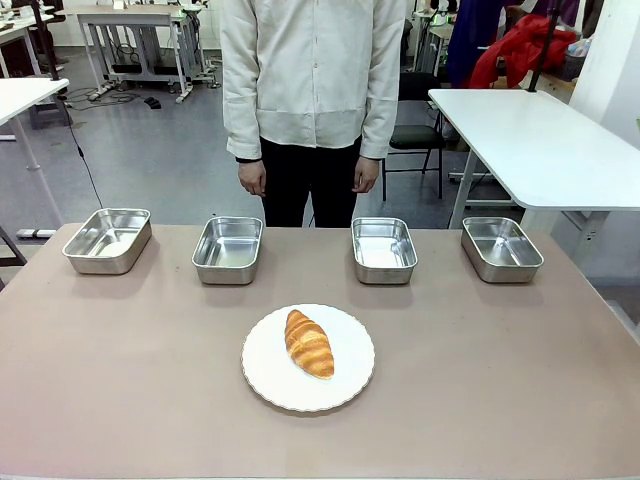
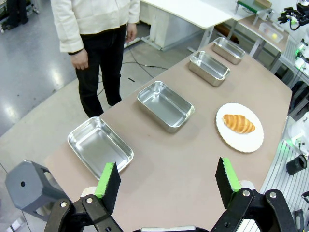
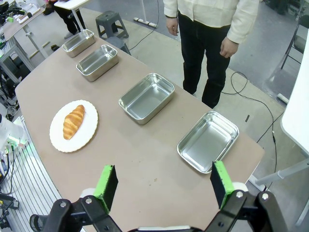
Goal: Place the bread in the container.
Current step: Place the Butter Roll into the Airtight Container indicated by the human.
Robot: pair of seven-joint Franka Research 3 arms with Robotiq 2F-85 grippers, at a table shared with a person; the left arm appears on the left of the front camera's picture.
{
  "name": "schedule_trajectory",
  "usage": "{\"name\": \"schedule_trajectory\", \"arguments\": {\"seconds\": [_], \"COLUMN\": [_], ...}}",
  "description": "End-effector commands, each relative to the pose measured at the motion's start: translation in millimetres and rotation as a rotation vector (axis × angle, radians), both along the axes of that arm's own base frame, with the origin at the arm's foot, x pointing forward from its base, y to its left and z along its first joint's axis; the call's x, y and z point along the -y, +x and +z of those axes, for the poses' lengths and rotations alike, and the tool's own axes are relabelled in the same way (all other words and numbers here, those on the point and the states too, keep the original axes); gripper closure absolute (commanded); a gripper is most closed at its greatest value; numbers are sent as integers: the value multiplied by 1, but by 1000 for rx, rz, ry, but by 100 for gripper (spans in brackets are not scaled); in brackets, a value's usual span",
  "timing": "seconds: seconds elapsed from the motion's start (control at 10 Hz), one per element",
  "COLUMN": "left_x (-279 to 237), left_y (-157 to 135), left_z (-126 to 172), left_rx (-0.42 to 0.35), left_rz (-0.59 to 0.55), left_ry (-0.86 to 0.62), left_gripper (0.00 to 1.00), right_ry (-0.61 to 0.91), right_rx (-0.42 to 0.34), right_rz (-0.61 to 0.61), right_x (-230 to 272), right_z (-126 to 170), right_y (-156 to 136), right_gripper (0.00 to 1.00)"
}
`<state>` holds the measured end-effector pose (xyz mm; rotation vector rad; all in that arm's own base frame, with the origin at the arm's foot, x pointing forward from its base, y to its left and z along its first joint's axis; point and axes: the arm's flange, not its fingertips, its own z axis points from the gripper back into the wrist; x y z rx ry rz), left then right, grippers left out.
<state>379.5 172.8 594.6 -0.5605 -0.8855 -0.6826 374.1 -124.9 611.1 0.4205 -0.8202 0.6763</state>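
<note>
The bread [image 1: 309, 344], a golden-brown croissant, lies on a round white plate [image 1: 268, 385] near the table's front middle. Behind it, several look-alike shiny steel trays stand in a row along the far edge, all empty; which one is the container I cannot tell. The two middle trays [image 1: 228, 250] [image 1: 384, 250] are closest to the plate. My left gripper [image 2: 167, 166] hangs open high above the table's left end, short of the trays, with the bread [image 2: 238, 123] far ahead. My right gripper [image 3: 163, 169] hangs open above the right end, with the bread [image 3: 73, 122] far off.
A person [image 1: 312, 90] in a pale jacket stands at the far edge, behind the middle trays, hands down at the sides. A white table [image 1: 540, 140] stands beyond the right end. Bare brown tabletop [image 1: 120, 370] lies on both sides of the plate.
</note>
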Motion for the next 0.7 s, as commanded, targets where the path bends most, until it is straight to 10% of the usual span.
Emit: {"name": "schedule_trajectory", "arguments": {"seconds": [0.0,0.6], "left_x": [1,1], "left_y": [2,2], "left_z": [1,1], "left_rx": [20,20], "left_rz": [-12,-12], "left_ry": [-9,-9], "left_gripper": [0,0], "right_ry": [9,9], "right_rx": [23,23], "right_rz": [18,18], "right_x": [1,1], "right_z": [1,1], "right_y": [2,2], "right_gripper": [0,0]}}
